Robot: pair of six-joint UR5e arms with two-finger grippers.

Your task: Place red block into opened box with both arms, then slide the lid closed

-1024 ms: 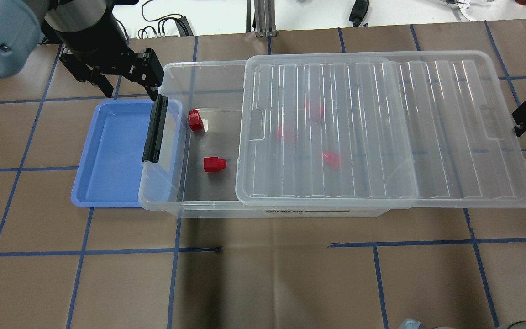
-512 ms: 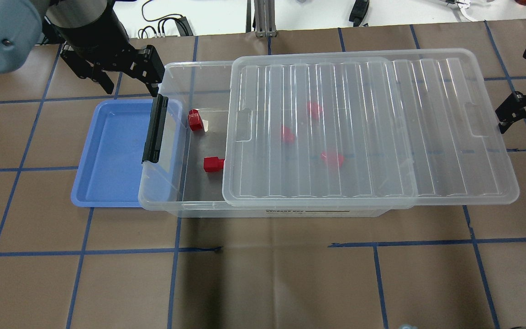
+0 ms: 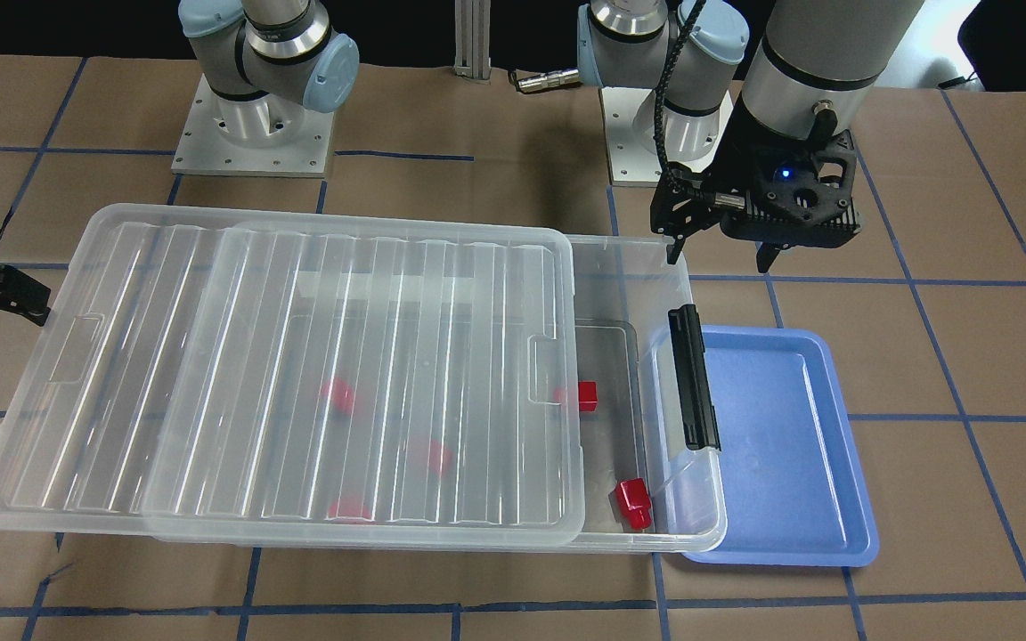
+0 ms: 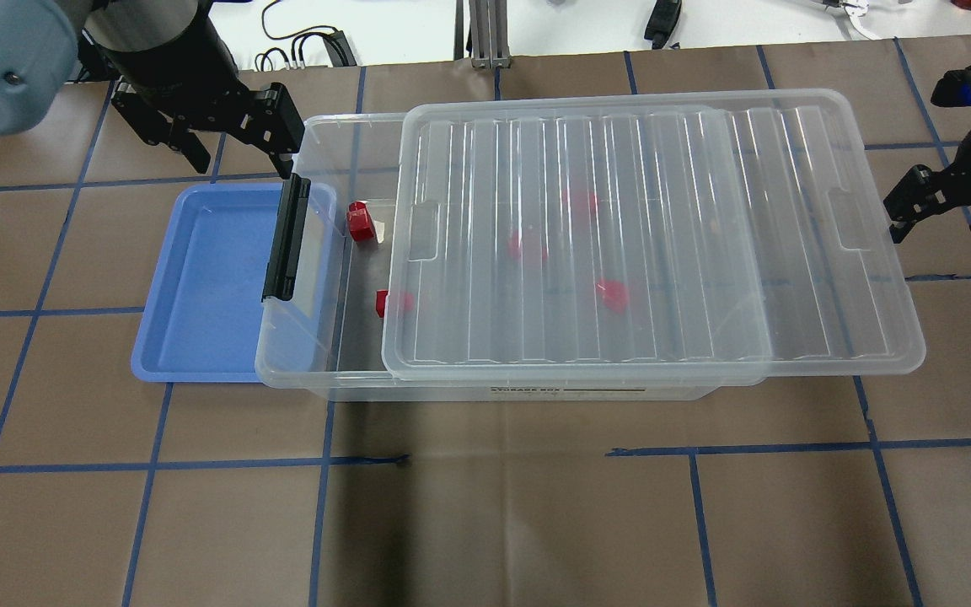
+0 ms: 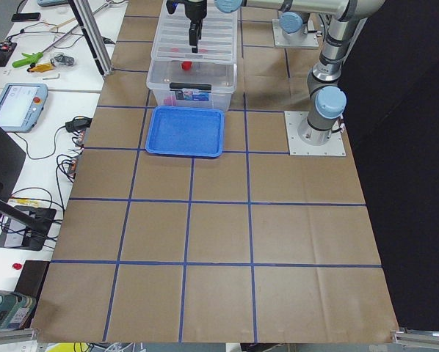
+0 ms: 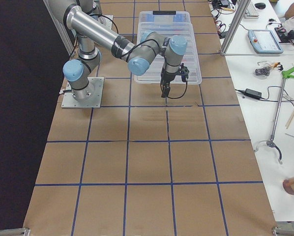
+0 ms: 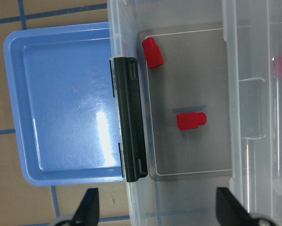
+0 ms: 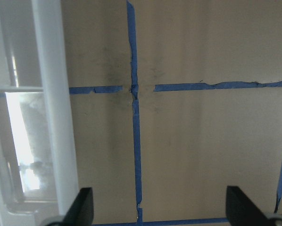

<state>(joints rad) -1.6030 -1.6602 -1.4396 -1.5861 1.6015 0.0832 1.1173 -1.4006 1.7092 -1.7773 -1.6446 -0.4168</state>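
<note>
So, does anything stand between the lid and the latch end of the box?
Nothing visible does. The box rim ahead of the lid is bare; two red blocks lie low on the floor, and the open left hand hangs above the latch.

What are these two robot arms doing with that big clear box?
They are closing it. The right gripper, open, sits at the far end of the lid and appears to be pushing it: over the last second the lid has slid toward the latch end of the box. Only a strip by the black latch remains uncovered. Five red blocks lie inside, three of them blurred under the lid. The left gripper hovers open by the latch corner, holding nothing.
</note>
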